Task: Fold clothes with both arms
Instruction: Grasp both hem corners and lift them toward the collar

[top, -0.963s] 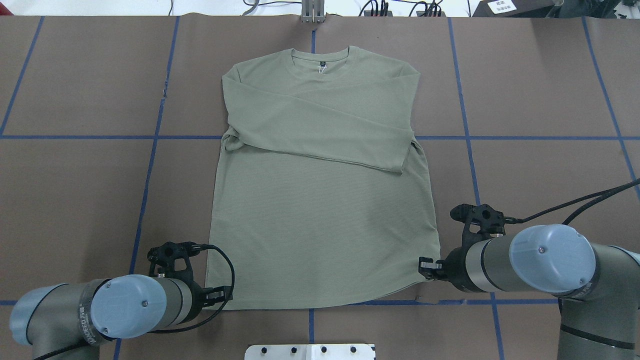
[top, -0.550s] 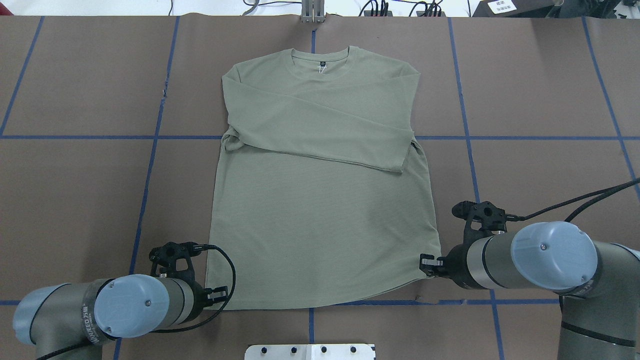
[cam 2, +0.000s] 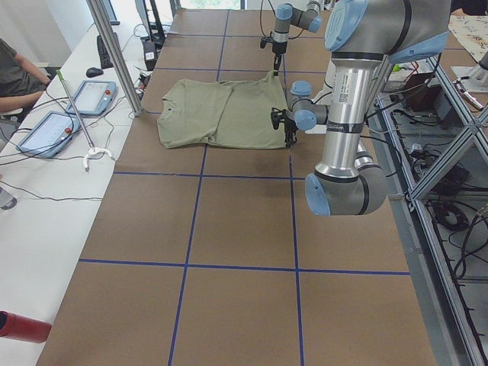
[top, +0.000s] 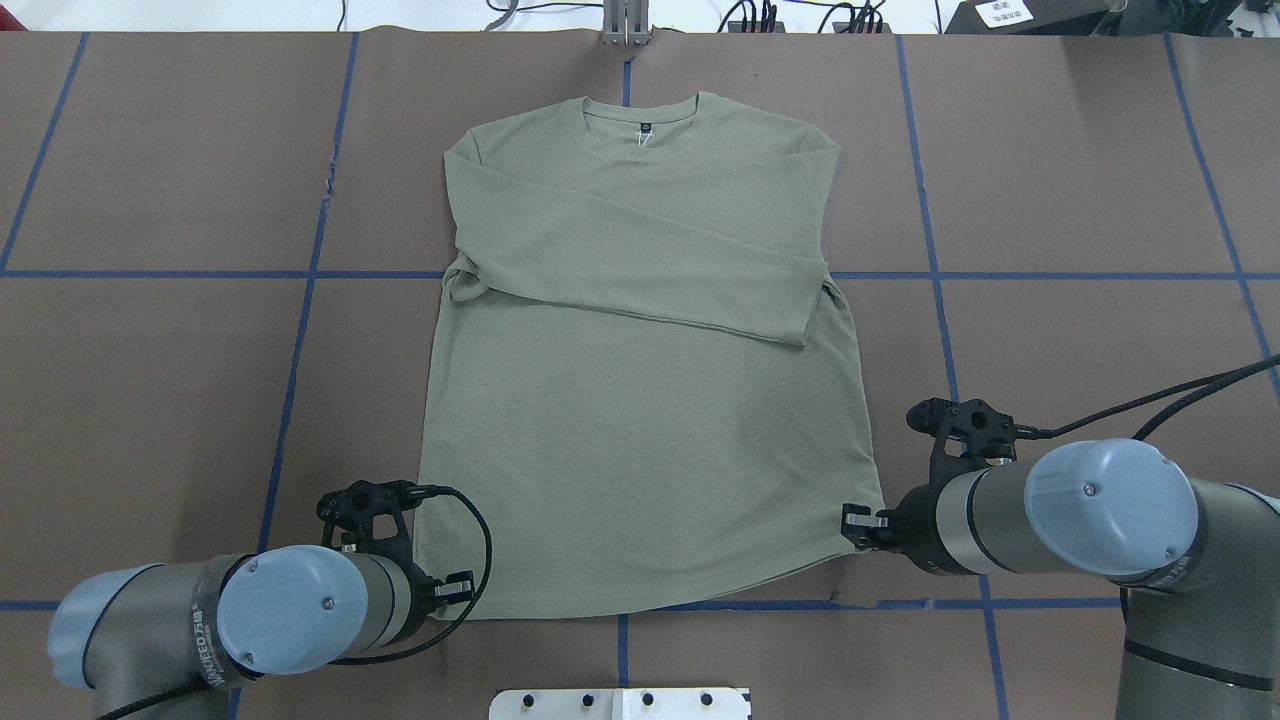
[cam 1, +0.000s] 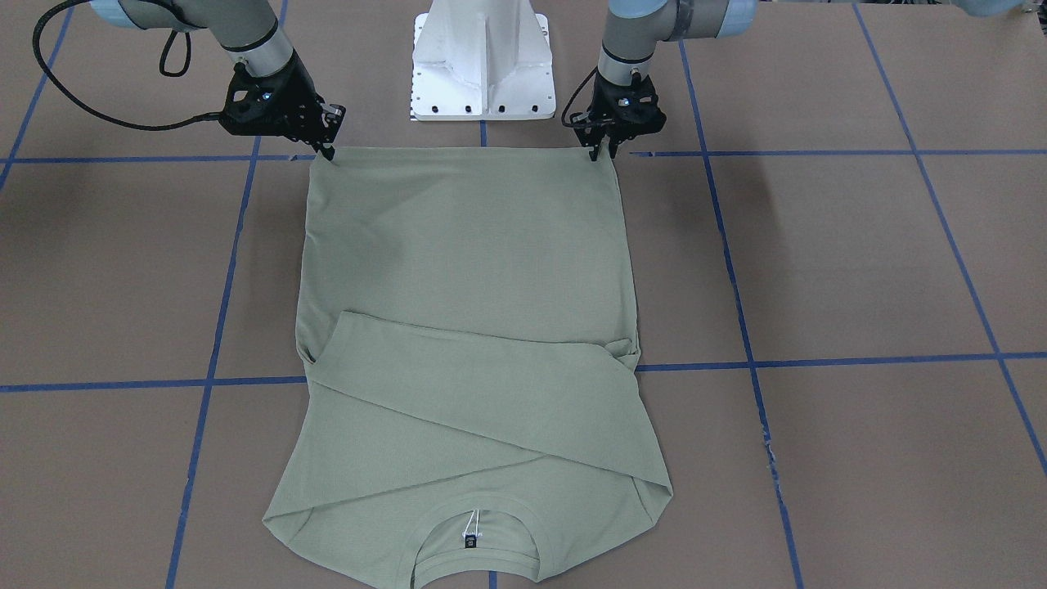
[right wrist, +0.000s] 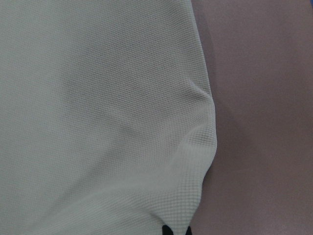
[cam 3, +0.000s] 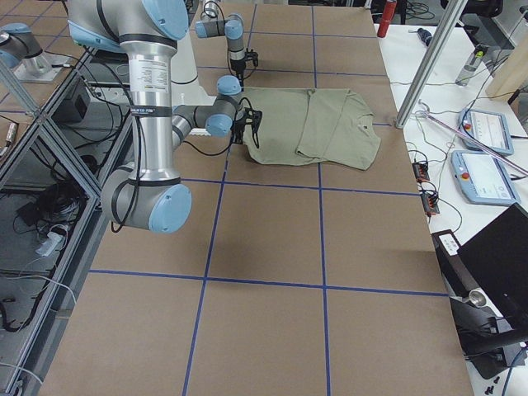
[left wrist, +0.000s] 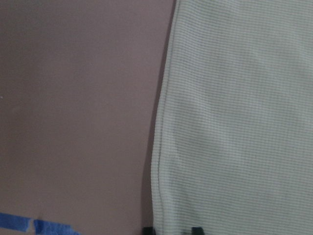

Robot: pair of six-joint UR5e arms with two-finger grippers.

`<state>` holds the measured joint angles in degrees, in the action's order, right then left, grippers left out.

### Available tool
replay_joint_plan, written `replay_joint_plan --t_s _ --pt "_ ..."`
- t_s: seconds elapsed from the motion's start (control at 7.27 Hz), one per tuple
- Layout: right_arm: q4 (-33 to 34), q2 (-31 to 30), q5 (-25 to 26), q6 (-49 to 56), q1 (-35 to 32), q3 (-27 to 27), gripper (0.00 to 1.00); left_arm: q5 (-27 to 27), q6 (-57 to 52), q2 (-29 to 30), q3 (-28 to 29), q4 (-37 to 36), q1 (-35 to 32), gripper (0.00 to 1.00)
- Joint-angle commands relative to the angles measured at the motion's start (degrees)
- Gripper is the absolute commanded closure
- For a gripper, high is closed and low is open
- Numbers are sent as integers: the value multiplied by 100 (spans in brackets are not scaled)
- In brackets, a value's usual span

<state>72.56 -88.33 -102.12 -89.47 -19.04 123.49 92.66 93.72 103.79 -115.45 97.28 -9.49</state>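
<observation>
Along the bottom edge of both wrist views, the fingertips are mostly cut off. The left gripper (top: 462, 588) has slid rightward to the shirt's (top: 640, 430) lower-left hem corner, jaws apart astride it. The right gripper (top: 852, 520) pinches the puckered lower-right corner. Both forearms reach inward, low over the table (top: 150, 400). The shirt lies flat at centre frame.
</observation>
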Motion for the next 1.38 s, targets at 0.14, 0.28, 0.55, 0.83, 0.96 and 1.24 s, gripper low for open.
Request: replay_joint_plan --t_s 0.14,0.28,0.55,0.83,0.96,1.24 --pt "4 0 -1 0 -20 43 100 15 6 36 -47 -34 -26 100" --pt "4 -9 -35 0 -47 130 100 24 -3 -25 -239 -34 -53 100" --pt "13 -384 -447 0 -205 480 100 24 6 -183 -660 -51 -88 100" --pt "-5 -537 -886 0 -196 711 100 33 6 -403 -1336 -60 -53 100" --pt "-5 -563 -1245 0 -214 720 100 42 32 -464 -1618 -173 60 100" --pt "-5 -834 -2133 0 -301 1008 100 155 426 -474 -2119 -559 577 100"
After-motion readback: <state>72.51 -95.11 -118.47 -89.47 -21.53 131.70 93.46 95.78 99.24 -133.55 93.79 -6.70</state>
